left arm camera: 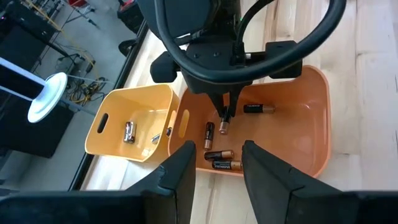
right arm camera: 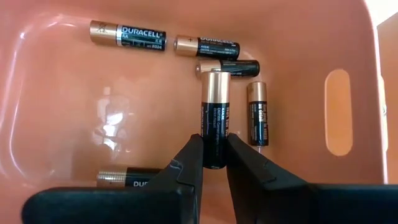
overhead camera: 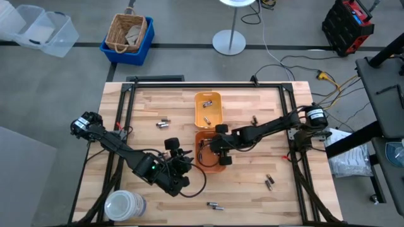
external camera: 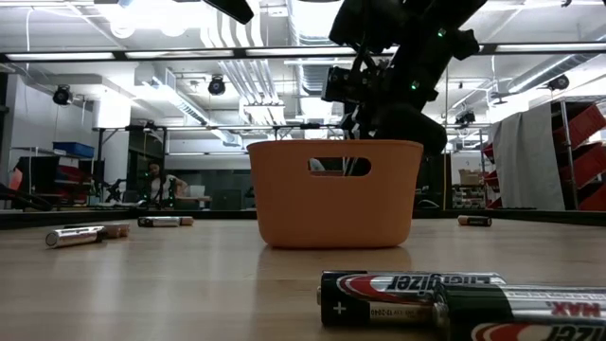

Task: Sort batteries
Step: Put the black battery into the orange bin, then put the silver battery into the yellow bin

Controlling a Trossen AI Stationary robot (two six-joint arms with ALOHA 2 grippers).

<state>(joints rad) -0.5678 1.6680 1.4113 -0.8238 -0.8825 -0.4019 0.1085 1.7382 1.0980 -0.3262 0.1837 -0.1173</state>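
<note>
Right gripper [right arm camera: 214, 163] inside orange tray [right arm camera: 56, 106], clamping a copper-topped AA battery [right arm camera: 215, 118]; left gripper [left arm camera: 216, 168] just beside tray, fingers parted, empty.

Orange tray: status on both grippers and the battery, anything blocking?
Right gripper shut on a copper-top battery, inside the orange tray. Left gripper open, empty, beside the tray. Five batteries already lying inside; drop spot looks clear.

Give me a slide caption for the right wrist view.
Right tool holds a battery over the orange tray.
</note>
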